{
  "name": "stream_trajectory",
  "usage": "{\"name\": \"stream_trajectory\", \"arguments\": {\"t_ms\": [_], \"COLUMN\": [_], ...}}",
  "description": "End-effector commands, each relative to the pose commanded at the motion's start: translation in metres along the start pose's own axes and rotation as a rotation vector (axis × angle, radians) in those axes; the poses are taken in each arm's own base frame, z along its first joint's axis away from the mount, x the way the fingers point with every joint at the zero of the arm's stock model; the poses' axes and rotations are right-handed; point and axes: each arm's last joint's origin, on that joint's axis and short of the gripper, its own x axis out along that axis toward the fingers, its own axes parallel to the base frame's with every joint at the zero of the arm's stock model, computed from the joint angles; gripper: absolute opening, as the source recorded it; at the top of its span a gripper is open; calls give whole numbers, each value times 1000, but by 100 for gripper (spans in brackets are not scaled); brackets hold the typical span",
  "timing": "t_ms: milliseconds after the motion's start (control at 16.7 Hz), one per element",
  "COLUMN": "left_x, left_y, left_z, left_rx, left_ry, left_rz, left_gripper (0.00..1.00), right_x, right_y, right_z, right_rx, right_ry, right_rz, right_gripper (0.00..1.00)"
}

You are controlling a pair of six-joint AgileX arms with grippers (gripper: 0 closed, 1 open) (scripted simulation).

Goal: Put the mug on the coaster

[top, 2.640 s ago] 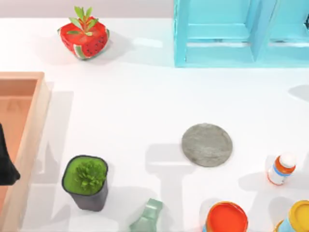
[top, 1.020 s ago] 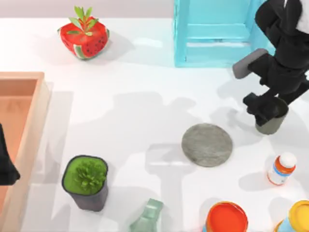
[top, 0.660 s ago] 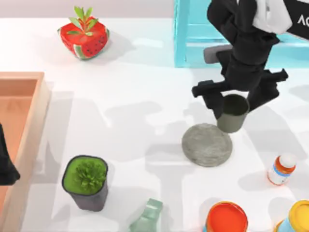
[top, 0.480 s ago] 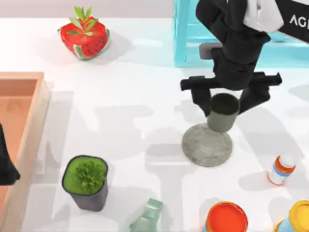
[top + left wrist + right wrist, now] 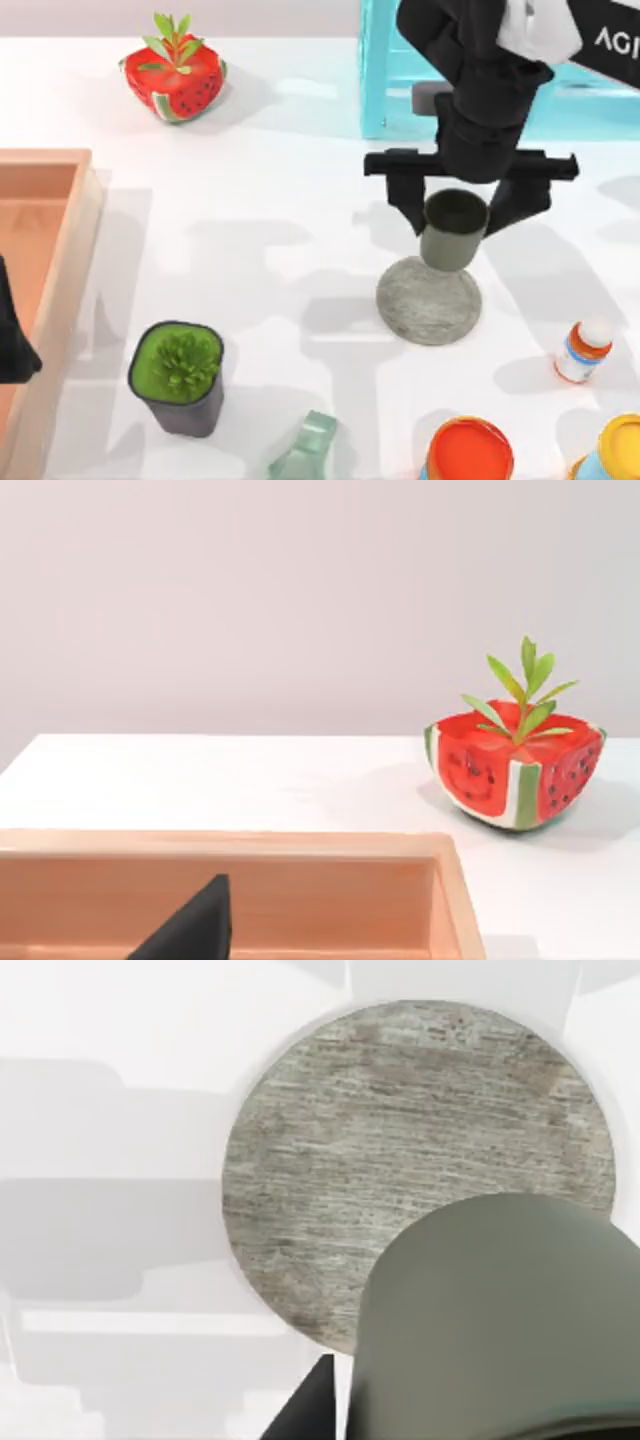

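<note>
The grey-green mug [image 5: 453, 232] hangs upright just above the far part of the round stone-grey coaster [image 5: 425, 308], between the fingers of my right gripper [image 5: 457, 220], which is shut on it. In the right wrist view the mug [image 5: 500, 1320] overlaps the near edge of the coaster [image 5: 400, 1150], and a dark fingertip [image 5: 300, 1410] sits beside it. My left gripper [image 5: 10, 345] is parked at the table's left edge over the wooden box.
A wooden box [image 5: 72, 250] runs along the left edge. A dark pot with a succulent [image 5: 178, 375] and a green glass piece [image 5: 305, 450] stand at the front. An orange-topped can [image 5: 468, 452], a small bottle [image 5: 582, 350], a watermelon planter [image 5: 175, 78] and a blue shelf [image 5: 400, 95] surround the middle.
My right arm came in from the right carrying the mug, swung left, and now holds it over the coaster's far edge. The left arm has not moved.
</note>
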Motion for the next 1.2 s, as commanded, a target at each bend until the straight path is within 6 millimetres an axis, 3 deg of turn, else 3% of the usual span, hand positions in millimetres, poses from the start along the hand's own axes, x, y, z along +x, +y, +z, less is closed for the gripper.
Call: {"name": "stream_trajectory", "arguments": {"t_ms": [180, 600, 840, 1200], "left_x": [0, 0, 0, 0], "left_y": [0, 0, 0, 0], "left_z": [0, 0, 0, 0], "left_rx": [0, 0, 0, 0], "left_ry": [0, 0, 0, 0], "left_rz": [0, 0, 0, 0], "left_gripper": [100, 100, 100, 100], "right_x": [6, 62, 65, 65], "right_y": [-2, -1, -1, -1], "right_z": [1, 0, -1, -1], "right_rx": [6, 1, 0, 0], "right_ry": [4, -3, 0, 0], "right_rz": [-2, 2, 0, 0], "right_gripper": [0, 0, 0, 45]}}
